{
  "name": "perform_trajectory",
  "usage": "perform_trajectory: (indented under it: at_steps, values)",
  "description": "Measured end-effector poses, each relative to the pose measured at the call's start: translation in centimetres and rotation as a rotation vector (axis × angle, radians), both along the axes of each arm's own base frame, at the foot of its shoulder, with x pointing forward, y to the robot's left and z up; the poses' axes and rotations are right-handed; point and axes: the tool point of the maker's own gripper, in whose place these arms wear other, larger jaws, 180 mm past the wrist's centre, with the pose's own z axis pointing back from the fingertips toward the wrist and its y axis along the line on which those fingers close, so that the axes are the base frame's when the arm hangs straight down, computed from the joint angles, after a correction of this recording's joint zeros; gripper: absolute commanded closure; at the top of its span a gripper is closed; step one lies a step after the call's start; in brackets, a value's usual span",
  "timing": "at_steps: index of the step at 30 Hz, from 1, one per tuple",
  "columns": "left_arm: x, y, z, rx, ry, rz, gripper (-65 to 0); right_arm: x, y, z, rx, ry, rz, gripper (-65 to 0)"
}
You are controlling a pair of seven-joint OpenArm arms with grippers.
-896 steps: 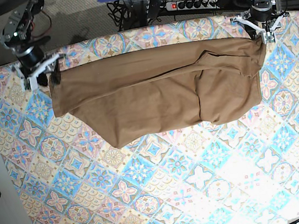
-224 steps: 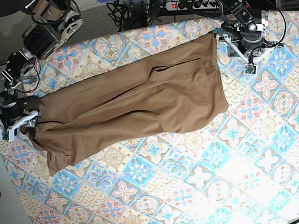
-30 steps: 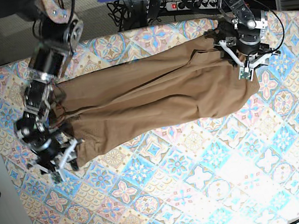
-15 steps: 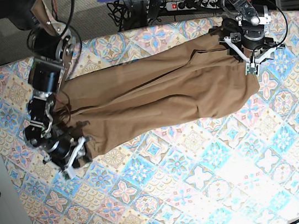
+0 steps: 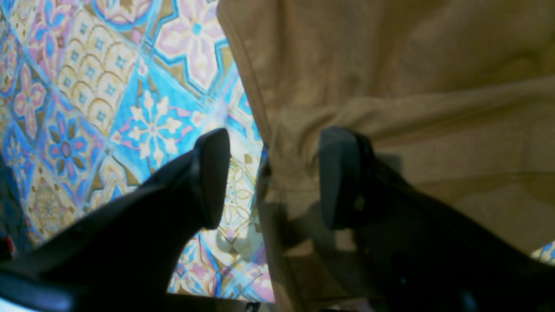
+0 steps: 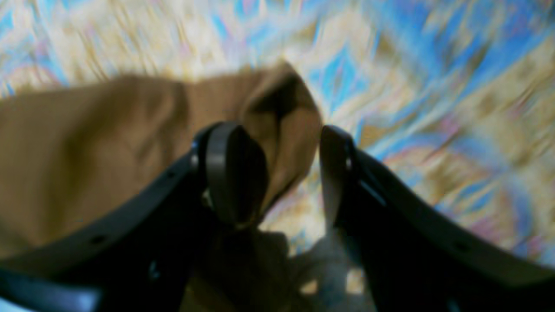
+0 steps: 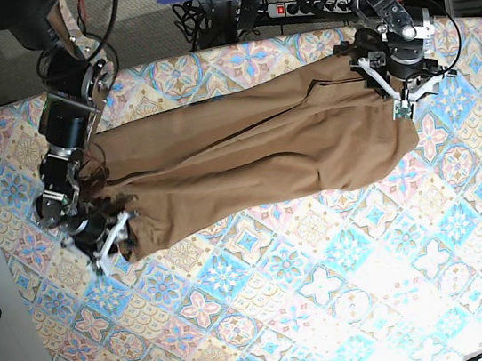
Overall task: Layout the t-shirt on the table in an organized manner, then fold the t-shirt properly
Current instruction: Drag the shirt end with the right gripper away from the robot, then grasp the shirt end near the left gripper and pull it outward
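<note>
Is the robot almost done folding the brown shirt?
Not yet. The plain tan fabric t-shirt lies stretched across the diamond-tiled floral table but is wrinkled. Both the left gripper and right gripper have open jaws at its ends. Smoothing and all folding remain.

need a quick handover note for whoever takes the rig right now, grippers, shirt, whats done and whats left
Left gripper: jaws apart, straddling the hem edge of the t-shirt, one finger over the cloth, the other over the table; no clamp visible.
Right gripper: jaws apart with a bunched corner of the shirt between them; the wrist view is blurred, so a grip cannot be confirmed.
T-shirt: stretched lengthwise across the far part of the table, wrinkled, with long creases and bunched at the right gripper's end.
Done: shirt is roughly stretched out.
Left: flatten it, square it up, then do every fold.
</note>
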Motion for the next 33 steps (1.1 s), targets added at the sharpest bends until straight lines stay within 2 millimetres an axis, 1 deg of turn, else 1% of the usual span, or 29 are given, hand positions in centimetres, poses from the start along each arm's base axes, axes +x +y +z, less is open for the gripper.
perform_trajectory:
  at_steps: [2,4,6,10,13,17,20,22,25,27,28,31,33]
  values:
    - [0.0,0.0,0.0,-0.001,-0.001,0.000,-31.9,-0.2,-0.6,-0.2,-0.004,0.013,0.006,-27.1]
    - [0.0,0.0,0.0,0.000,-0.001,0.000,-31.9,0.0,-1.0,-0.2,0.004,-0.003,-0.009,-27.1]
    - [0.0,0.0,0.0,-0.001,-0.002,0.000,-31.9,0.3,-0.7,-0.3,0.033,-0.032,-0.020,-27.1]
    - [0.4,0.0,0.2,-0.003,-0.011,0.000,-31.8,0.3,-0.5,-0.5,0.049,-0.032,-0.021,-27.1]
    - [2.0,-0.4,1.0,-0.014,-0.051,0.004,-31.8,0.3,-0.4,-0.5,0.049,-0.033,-0.020,-27.1]
    - [5.5,-0.6,3.3,-0.023,-0.158,0.005,-31.8,0.3,-0.4,-0.5,0.049,-0.033,-0.020,-27.1]
    - [7.0,-0.5,4.5,-0.022,-0.199,0.009,-31.8,0.4,-0.3,-0.5,0.049,-0.033,-0.018,-27.1]
    - [7.7,-0.1,5.1,-0.018,-0.218,0.023,-31.8,0.4,-0.3,-0.5,0.049,-0.033,-0.018,-27.1]
    - [9.6,-0.2,5.4,-0.040,-0.244,0.023,-31.9,0.3,-0.4,-0.5,0.049,-0.033,-0.018,-27.1]
    - [10.5,0.1,5.3,-0.047,-0.251,0.009,-32.1,0.3,-0.4,-0.5,0.049,-0.034,-0.019,-27.1]
    - [10.8,0.1,4.9,-0.055,-0.243,0.005,-32.1,0.3,-0.4,-0.5,0.048,-0.034,-0.019,-27.1]
    - [11.0,0.7,2.5,-0.073,-0.171,0.002,-31.9,0.3,-0.4,-0.5,0.048,-0.034,-0.019,-27.1]
    - [11.3,1.3,1.3,-0.081,-0.133,0.006,-31.9,0.3,-0.4,-0.5,0.049,-0.034,-0.020,-27.1]
